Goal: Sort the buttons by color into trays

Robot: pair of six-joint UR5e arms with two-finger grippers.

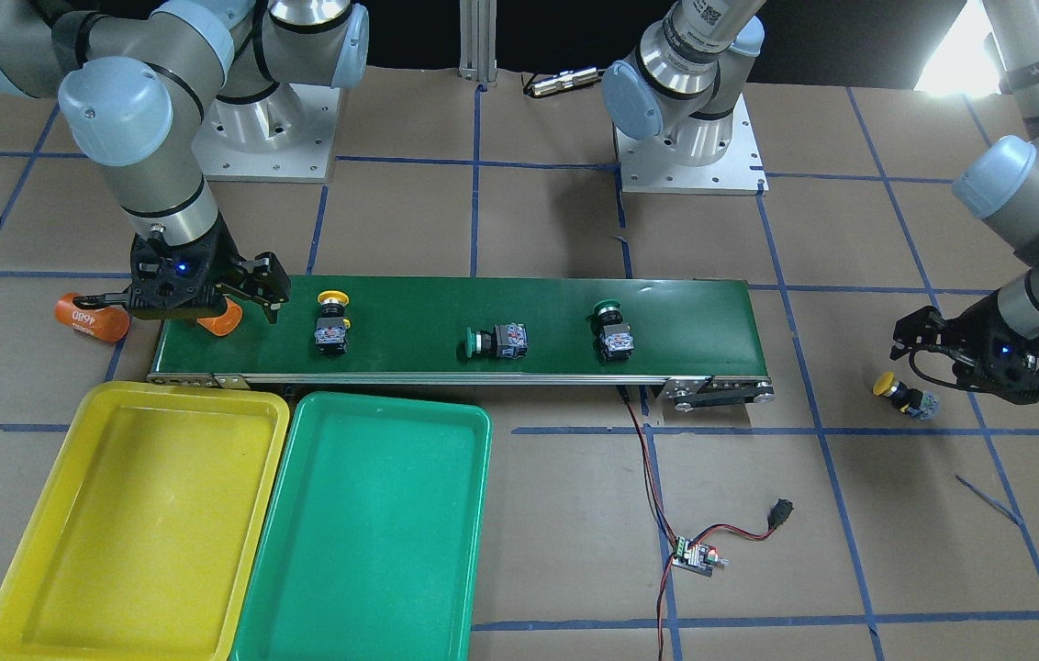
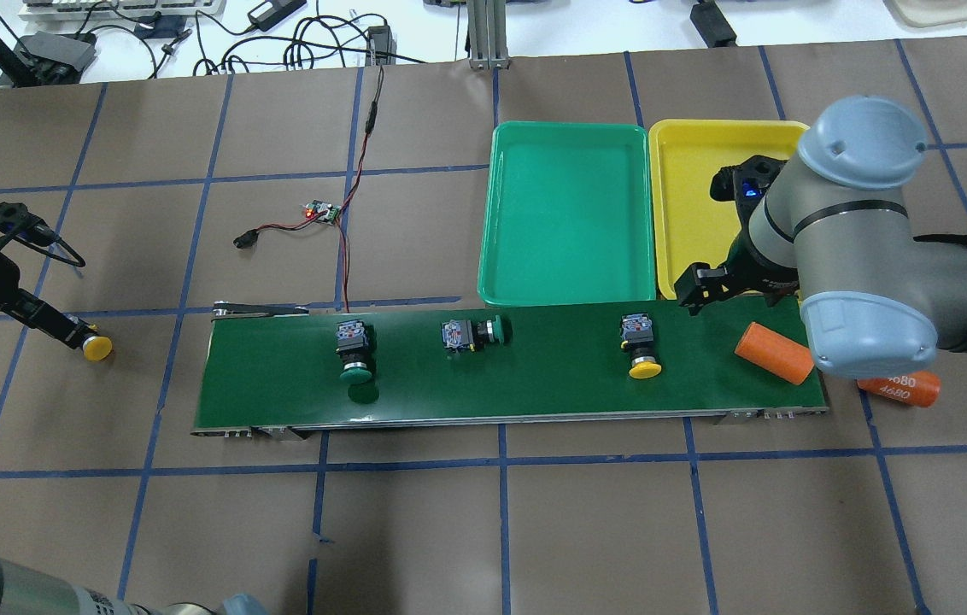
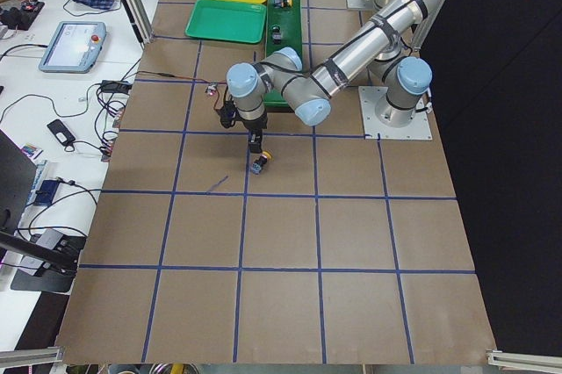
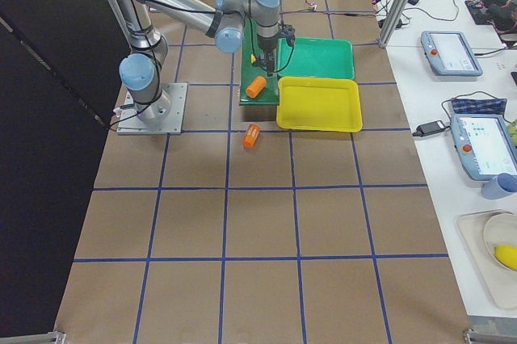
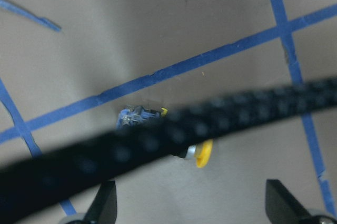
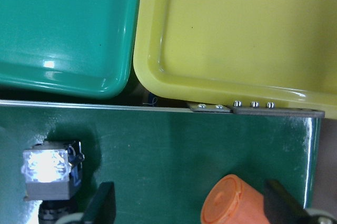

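One conveyor belt [image 1: 666, 321]. Two trays, yellow tray [image 1: 24, 569] and teal-green tray [image 1: 363, 514], lie just beyond the right end effector [image 6: 192, 203], whose fingers are apart over one orange cylinder [image 6: 231, 203]. The second cylinder [image 1: 93, 319], marked "4680", lies beside it, off the belt. Four buttons:
- yellow button [image 1: 331, 321], nearest that end effector;
- two green buttons [image 1: 497, 341] [image 1: 611, 329], farther along;
- second yellow button [image 1: 900, 393], on the surface [image 1: 942, 551] beneath the left end effector [image 5: 192, 200], fingers apart.

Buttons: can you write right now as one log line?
yellow tray, green tray: empty | conveyor belt: three buttons | left end effector: open over yellow button | right end effector: open
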